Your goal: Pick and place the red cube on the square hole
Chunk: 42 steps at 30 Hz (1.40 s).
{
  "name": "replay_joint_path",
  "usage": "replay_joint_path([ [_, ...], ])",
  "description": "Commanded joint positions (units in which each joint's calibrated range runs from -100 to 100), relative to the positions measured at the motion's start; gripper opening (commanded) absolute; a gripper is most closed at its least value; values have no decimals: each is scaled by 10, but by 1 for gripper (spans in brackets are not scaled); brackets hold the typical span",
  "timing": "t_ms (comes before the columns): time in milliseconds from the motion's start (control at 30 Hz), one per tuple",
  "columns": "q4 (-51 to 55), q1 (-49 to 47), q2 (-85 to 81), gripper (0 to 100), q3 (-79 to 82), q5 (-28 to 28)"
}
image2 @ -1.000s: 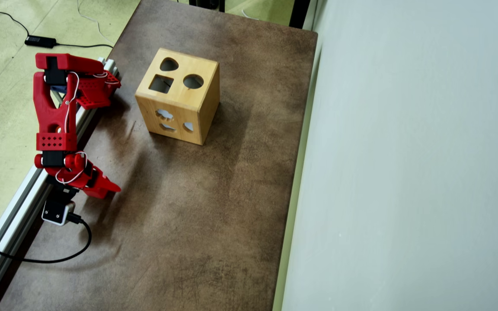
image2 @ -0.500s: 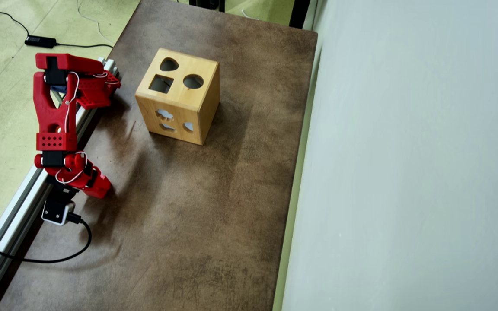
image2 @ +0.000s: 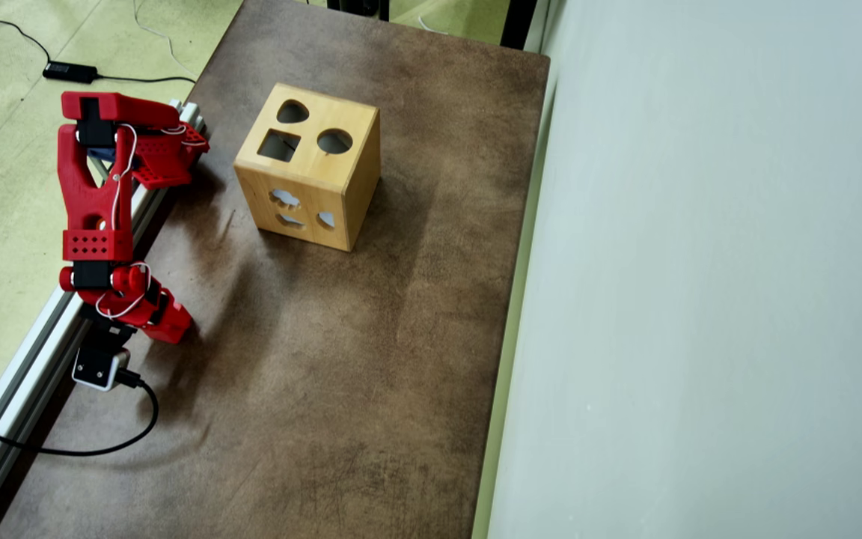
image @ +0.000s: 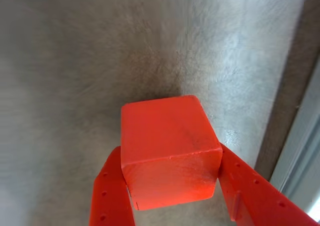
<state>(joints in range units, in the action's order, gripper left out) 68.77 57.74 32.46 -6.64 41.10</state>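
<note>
In the wrist view we see the cube [image: 170, 148] clamped between the two red fingers [image: 111, 196] of the hand [image: 172, 206], one finger against its left face and the other against its right. The hand is closed on the cube, which fills the lower middle of that view, its top face towards the camera. Below it lies the brown table [image: 70, 61], with a dark shadow just past the cube's far edge. We cannot tell from this view whether the cube rests on the table or hangs just above it.

In the overhead view the hand [image2: 173, 328] sits at the table's left edge, low down at the end of the folded red arm [image2: 94, 202], and the cube itself is hidden beneath it there. A small white camera unit [image2: 98, 367] with a black cable hangs just below the hand, beside the metal rail [image2: 4, 404] that runs along the table [image2: 326, 374].

The wooden box [image2: 311, 180] stands well apart from the hand, up and to the right on the table. Its top face carries three cut-outs: the square hole [image2: 279, 145] at the left, a round hole [image2: 334, 141] beside it and a teardrop hole [image2: 292, 112] above (all three look dark, and we cannot see what lies inside). Its near side has further small shaped openings.
</note>
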Motion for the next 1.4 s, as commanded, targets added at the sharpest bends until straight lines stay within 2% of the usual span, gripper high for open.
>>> replay_joint_path([
  [0, 4, 1, -103, 2, -12, -2],
  [267, 6, 5, -191, 2, -11, -8],
  [533, 13, -3, -271, 2, -20, -93],
  [667, 88, -9, -318, 2, -20, -125],
  [867, 209, -63, -378, 2, -21, -146],
  [1367, 288, -221, -555, 2, -20, -226],
])
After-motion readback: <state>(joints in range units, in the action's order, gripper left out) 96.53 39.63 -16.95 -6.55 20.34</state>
